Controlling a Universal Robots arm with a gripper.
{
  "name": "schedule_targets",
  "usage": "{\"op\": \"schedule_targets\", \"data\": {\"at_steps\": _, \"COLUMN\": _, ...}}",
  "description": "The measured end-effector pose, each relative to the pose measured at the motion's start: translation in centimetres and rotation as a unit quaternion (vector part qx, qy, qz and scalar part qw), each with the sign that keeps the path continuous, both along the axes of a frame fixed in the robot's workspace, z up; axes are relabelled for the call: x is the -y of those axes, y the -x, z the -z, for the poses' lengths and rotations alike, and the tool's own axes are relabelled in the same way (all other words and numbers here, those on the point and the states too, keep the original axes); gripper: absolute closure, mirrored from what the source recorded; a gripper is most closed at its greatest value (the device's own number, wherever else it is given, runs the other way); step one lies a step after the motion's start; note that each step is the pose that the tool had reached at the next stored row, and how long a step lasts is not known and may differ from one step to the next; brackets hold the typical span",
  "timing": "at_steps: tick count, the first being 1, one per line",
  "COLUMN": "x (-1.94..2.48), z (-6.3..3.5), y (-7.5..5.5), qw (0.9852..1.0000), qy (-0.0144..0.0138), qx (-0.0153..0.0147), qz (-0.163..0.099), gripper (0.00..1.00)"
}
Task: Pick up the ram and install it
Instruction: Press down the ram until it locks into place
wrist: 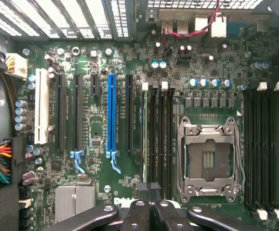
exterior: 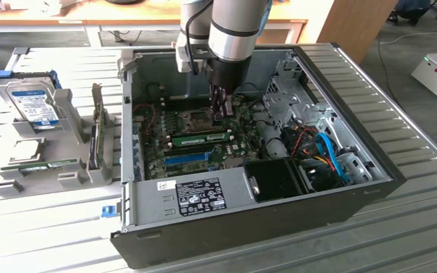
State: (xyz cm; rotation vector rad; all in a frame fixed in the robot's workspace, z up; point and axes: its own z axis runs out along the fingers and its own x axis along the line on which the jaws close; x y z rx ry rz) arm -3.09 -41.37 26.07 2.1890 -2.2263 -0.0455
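Closed black two-finger gripper (exterior: 221, 114) by the ram (exterior: 201, 137), a long, thin green circuit-board stick seated on the board.

The ribbed grey metal table (exterior: 400, 239) carries a black, open-sided computer case (exterior: 279, 227), and the silver-and-black robot arm (exterior: 234, 28) reaches down into it over the green motherboard (exterior: 169, 122). The ram stands on edge in a black memory slot just beside the empty silver processor socket (wrist: 208, 161). In the wrist view the gripper hangs near one end of the ram, its fingers pressed together.
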Motion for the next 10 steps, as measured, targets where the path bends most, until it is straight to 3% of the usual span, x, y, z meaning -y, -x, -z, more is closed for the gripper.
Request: {"op": "schedule_targets", "data": {"at_steps": 10, "x": 0.00, "z": 0.00, "y": -1.8, "qw": 1.0000, "qy": 0.0000, "qx": -0.0006, "qz": 0.000, "gripper": 0.89}}
